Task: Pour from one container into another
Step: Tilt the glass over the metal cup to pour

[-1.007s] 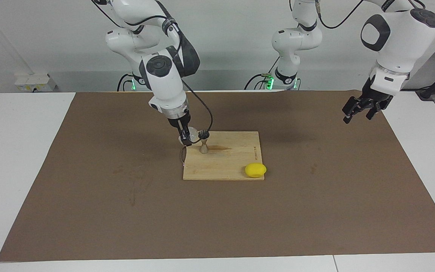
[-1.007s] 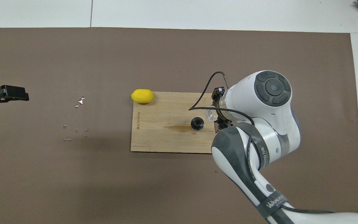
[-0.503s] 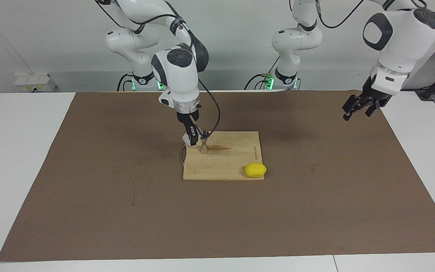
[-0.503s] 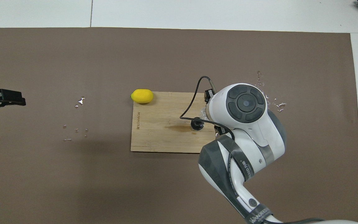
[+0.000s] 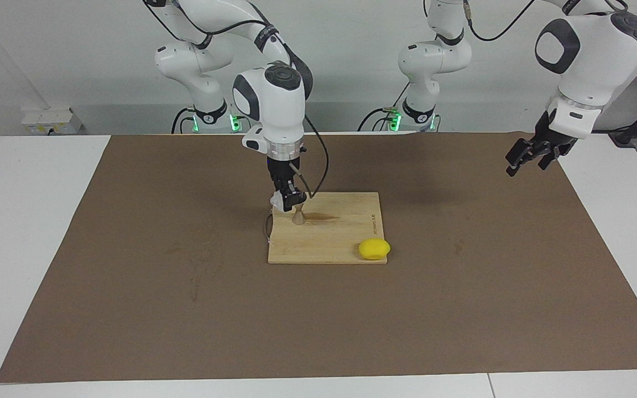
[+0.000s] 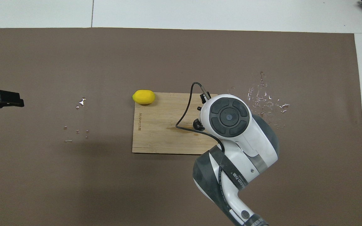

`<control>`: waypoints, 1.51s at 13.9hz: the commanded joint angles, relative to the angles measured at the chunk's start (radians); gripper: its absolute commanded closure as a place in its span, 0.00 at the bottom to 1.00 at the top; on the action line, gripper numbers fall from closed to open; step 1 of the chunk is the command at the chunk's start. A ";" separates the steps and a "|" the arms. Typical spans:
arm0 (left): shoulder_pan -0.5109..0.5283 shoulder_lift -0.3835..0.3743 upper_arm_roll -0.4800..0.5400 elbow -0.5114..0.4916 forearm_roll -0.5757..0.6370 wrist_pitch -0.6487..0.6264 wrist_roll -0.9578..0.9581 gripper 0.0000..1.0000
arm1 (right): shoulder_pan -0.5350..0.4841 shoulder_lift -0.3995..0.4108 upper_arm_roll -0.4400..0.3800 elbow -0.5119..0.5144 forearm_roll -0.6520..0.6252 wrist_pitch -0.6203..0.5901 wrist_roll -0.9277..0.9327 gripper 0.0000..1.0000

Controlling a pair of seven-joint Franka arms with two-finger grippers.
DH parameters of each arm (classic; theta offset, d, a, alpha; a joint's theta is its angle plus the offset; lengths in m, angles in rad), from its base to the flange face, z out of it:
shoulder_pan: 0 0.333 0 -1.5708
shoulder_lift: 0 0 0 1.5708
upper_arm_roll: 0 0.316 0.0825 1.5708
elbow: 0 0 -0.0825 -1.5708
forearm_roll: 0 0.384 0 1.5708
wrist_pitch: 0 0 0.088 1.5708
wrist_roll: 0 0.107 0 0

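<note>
A small silvery jigger (image 5: 298,216) stands upright on a wooden cutting board (image 5: 340,235), near the edge toward the right arm's end. My right gripper (image 5: 287,198) is shut on the clear glass cup (image 5: 278,202) and holds it tilted just above the jigger's rim. In the overhead view the right arm covers the cup, and only part of the jigger's dark mouth (image 6: 197,124) shows on the board (image 6: 159,138). My left gripper (image 5: 532,156) is open and empty. It waits in the air over the mat at the left arm's end (image 6: 2,99).
A yellow lemon (image 5: 374,249) lies at the board's corner farthest from the robots, and also shows in the overhead view (image 6: 143,96). Water drops (image 6: 264,100) lie on the brown mat beside the board toward the right arm's end. A few more (image 6: 81,102) lie toward the left arm's end.
My right arm has swung in over the board and turned its wrist, bringing the held cup up against the jigger's top. My left gripper has shifted slightly.
</note>
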State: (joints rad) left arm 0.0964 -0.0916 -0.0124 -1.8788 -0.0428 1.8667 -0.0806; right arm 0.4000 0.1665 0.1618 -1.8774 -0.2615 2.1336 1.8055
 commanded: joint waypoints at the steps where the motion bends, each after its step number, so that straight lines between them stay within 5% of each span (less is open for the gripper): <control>1: -0.015 0.022 0.014 0.012 0.017 -0.020 -0.014 0.00 | 0.014 -0.036 0.004 -0.045 -0.085 -0.001 0.028 1.00; 21: -0.018 0.018 0.005 0.030 0.017 -0.044 -0.024 0.00 | 0.043 -0.055 0.005 -0.057 -0.203 -0.024 0.021 1.00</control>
State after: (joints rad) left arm 0.0840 -0.0646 -0.0109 -1.8536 -0.0429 1.8474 -0.0887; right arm 0.4472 0.1373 0.1622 -1.9137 -0.4370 2.1182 1.8055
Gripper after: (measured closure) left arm 0.000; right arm 0.493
